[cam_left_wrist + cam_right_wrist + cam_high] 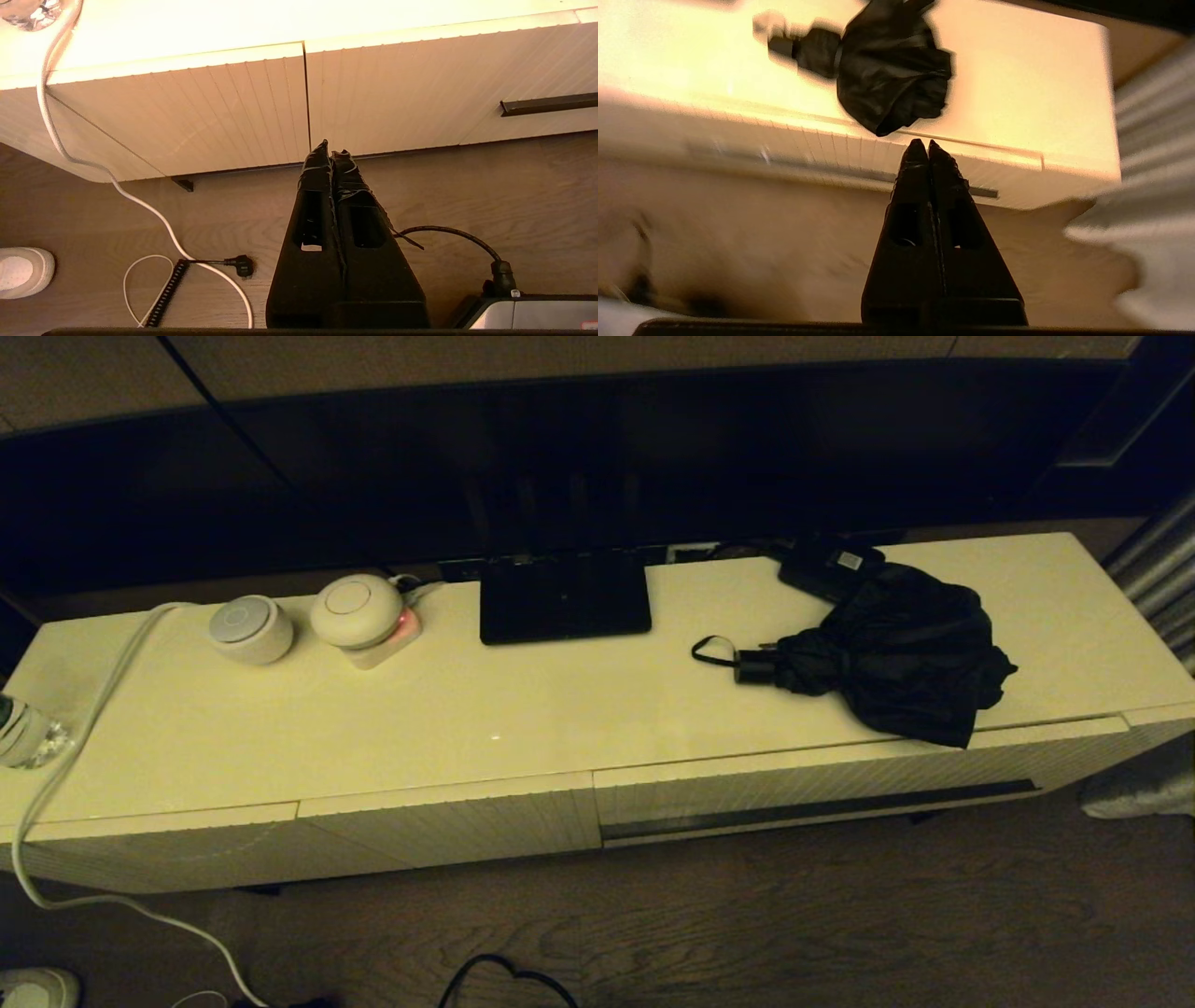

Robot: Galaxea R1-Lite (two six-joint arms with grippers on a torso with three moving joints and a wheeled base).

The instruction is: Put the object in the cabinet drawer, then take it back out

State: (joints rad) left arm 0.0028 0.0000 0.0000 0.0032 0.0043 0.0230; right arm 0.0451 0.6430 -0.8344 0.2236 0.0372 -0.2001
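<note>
The black umbrella (896, 649) lies on the right part of the cabinet top (523, 709), its bunchy canopy hanging slightly over the front edge, handle and wrist loop (711, 651) pointing left. The umbrella (889, 79) also shows in the right wrist view. Below it the cream ribbed drawer (803, 784) is closed, its dark handle slot (822, 807) running along the front. My right gripper (928, 144) is shut and empty, low in front of the drawer (878, 154). My left gripper (332, 148) is shut and empty, near the floor before the narrower ribbed panels (224, 116). Neither arm shows in the head view.
A flat black stand (564, 597) sits at the middle back, a small black box with a white label (829, 565) behind the umbrella. Two round white devices (250, 628) (357, 609) stand at the left, with a white cable (84, 728) trailing to the floor. A grey curtain (1158, 569) hangs at right.
</note>
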